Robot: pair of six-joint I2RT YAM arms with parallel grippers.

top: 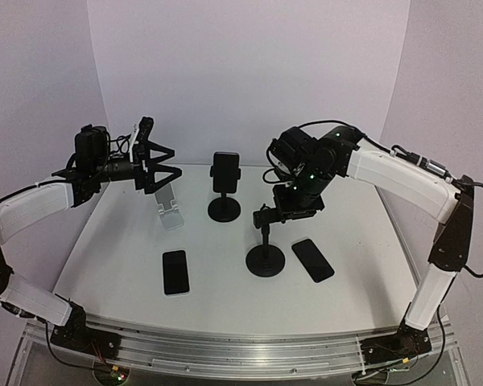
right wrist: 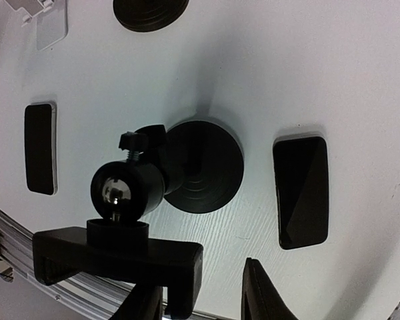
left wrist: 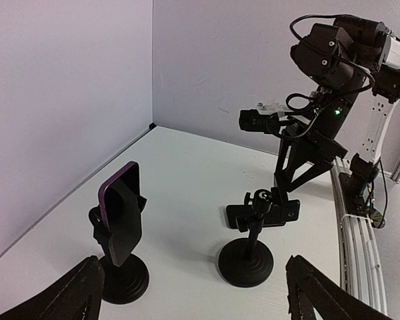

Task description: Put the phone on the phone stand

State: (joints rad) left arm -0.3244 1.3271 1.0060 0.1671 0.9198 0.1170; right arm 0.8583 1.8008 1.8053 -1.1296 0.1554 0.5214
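Lying flat (beside the stand (right wrist: 203, 167)), phone (right wrist: 301, 191) apart from right claw (right wrist: 201, 301)

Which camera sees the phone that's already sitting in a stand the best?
The left wrist view. The phone is close and big there, and you can see its purple edge. The top external view shows the phone small and far away at the back. The right wrist view doesn't show it at all.
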